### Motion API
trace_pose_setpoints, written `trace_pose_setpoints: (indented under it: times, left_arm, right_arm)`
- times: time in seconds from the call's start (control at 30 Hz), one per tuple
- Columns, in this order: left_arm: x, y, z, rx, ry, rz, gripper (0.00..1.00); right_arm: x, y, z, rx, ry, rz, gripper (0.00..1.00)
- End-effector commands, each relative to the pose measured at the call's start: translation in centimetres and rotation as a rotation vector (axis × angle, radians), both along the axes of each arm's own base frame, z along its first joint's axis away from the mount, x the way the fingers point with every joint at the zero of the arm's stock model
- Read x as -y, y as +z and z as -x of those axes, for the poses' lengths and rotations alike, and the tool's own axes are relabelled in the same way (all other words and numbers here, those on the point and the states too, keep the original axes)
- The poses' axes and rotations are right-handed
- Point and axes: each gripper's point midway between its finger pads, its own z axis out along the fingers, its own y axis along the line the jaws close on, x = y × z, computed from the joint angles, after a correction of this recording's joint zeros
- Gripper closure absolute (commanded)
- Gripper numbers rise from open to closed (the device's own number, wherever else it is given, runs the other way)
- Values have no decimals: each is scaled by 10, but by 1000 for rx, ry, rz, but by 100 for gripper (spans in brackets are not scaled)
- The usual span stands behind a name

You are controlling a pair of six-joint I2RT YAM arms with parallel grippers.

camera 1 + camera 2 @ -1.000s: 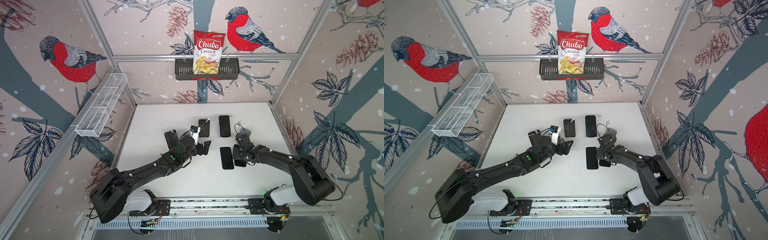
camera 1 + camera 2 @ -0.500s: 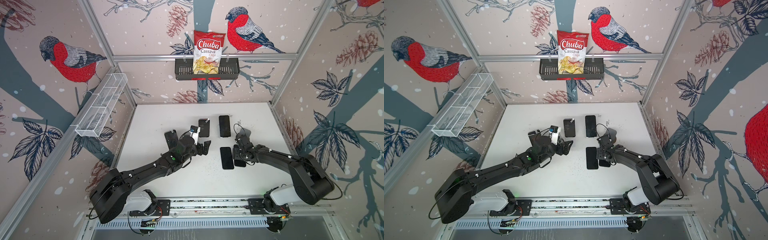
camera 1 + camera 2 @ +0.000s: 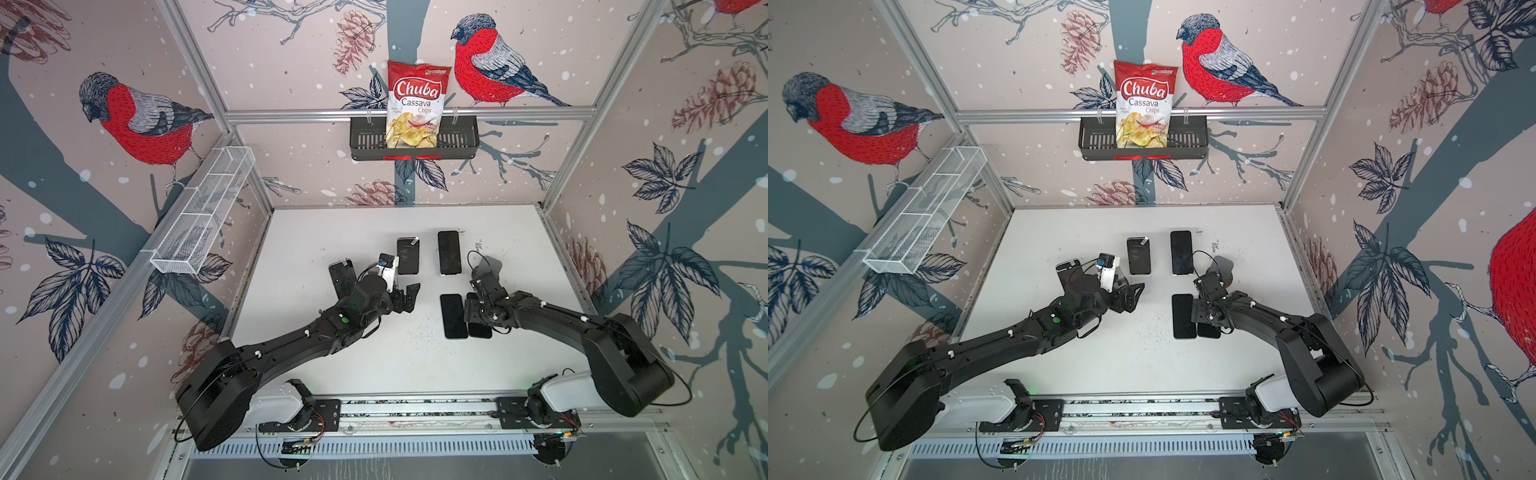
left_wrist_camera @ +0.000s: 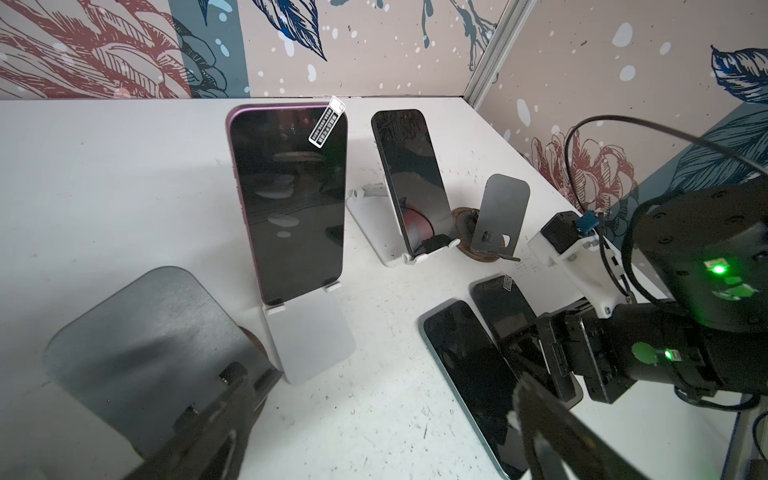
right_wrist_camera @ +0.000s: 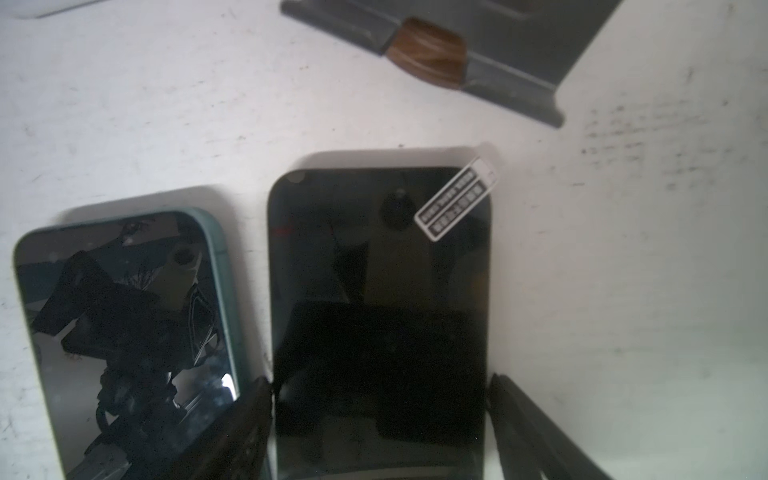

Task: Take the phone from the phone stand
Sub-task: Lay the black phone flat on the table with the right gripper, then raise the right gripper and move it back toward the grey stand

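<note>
Right tool [image 5: 382, 380] has just opened up off the stickered phone [image 5: 378, 270], now flat on the tabletop [image 5: 623, 249] — looks like that one's done — left tool [image 4: 374, 380] gapes wide and empty.

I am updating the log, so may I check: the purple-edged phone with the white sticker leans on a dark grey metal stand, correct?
Not quite: the purple-edged phone with the white sticker leans on a white stand, not a dark grey one, as the left wrist view shows.
</note>
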Motion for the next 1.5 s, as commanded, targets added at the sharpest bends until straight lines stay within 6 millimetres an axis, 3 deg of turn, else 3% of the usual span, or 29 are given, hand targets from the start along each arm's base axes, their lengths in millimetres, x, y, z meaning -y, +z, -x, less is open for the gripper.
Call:
trace_pose_setpoints:
  times: [0.0,0.17,0.5,0.97,1.17,1.47]
  left_arm:
    - [-2,9,-2,34,16,22,3]
    - [-3,9,-2,34,18,22,4]
    - [1,8,-6,22,20,14,4]
    - [10,5,-11,2,7,-1,3]
    - [12,1,-13,-9,6,-11,3]
    - [14,-1,-14,-12,1,-27,4]
  right_arm:
    - [11,-5,8,-42,-26,45,17]
    - [7,2,3,-18,-15,30,15]
    - [1,38,-21,102,-29,-11,10]
    - [38,94,-77,293,-214,9,7]
    - [34,102,-97,331,-221,-39,7]
    - [36,83,-118,327,-262,-48,0]
